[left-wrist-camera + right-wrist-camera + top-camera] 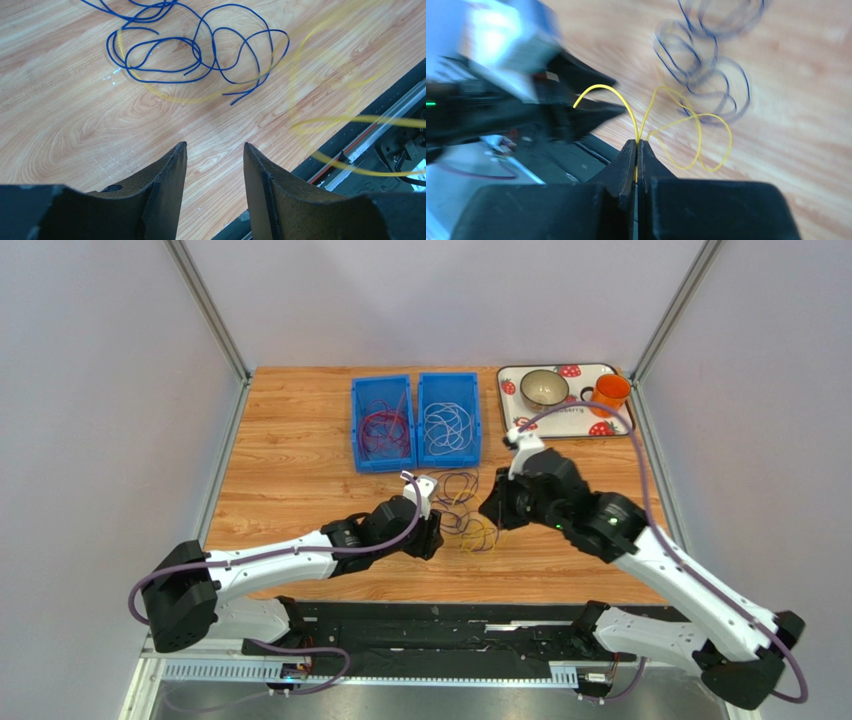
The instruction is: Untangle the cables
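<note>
Cables (462,518) lie in a loose heap on the wooden table (300,460), between the two grippers and just in front of the bins. A dark blue cable (200,50) rests in flat, overlapping loops on the wood, and a yellow cable (698,131) crosses those loops. The right gripper (636,146) is pinched tight on the yellow cable, which rises from between its fingertips in two arcs; that wrist view is blurred by motion. The left gripper (215,155) hangs just beside the heap, fingers apart with nothing between them, and blurred yellow strands run across its view over the table's near edge. Behind the heap stand two blue bins side by side: the left bin (381,380) holds a red cable (385,430), the right bin (448,377) a white cable (447,428). In the far right corner a strawberry-patterned tray (560,423) carries a bowl (544,388) and an orange cup (610,392), well apart from the heap.
</note>
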Controlling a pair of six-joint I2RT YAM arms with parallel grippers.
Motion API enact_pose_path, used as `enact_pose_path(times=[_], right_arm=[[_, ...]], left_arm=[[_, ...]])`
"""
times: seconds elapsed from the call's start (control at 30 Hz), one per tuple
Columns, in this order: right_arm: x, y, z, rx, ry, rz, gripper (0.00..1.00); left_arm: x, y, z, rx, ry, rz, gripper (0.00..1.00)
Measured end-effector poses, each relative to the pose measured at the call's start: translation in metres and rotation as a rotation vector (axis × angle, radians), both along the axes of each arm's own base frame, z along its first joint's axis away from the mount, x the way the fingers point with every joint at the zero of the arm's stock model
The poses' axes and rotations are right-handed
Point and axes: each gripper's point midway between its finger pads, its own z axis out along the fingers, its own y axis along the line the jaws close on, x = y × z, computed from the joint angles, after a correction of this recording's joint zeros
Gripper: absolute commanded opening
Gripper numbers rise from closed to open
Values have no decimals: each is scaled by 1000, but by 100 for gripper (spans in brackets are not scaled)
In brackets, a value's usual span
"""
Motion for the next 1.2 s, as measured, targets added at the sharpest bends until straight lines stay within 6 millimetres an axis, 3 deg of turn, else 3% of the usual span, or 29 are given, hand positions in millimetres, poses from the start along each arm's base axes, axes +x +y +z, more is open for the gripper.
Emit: enact_pose_path(times=[0.03,0.07,0.1,0.13,0.2,0.27,0.3,0.43,0.53,0.63,0.8,1.07,1.2], right_arm=[[1,0,25,44,-56,10,20],[1,0,46,86,-105,14,35],[1,-3,68,134,-167,17,72],[0,-8,84,165,-228,12,85],[0,-21,92,173,-274,-24,95],[6,-29,84,137,-274,-77,95],[11,-31,70,93,-252,-107,95],[19,-42,-16,-122,-92,-189,95],[7,-58,-60,-231,2,-216,90],[3,-62,-69,-236,25,-232,86],[9,-51,-78,-223,40,-232,76],[0,-22,-132,-255,184,-111,62],[-7,-13,-155,-280,255,-51,61]], left_arm=[[0,1,1,-2,-2,1,54],[0,2,1,-3,-3,3,54],[-1,3,0,-1,-4,4,54],[-1,4,-1,2,-3,6,54],[-1,6,-4,10,1,9,55],[-2,7,-6,16,4,10,55],[-2,7,-6,18,5,10,55],[-2,9,-8,25,8,14,55],[-3,9,-8,27,9,15,55],[-2,10,-8,27,9,19,55],[0,11,-9,31,5,35,54],[-2,17,-25,64,30,52,54],[-3,18,-30,75,38,53,54]])
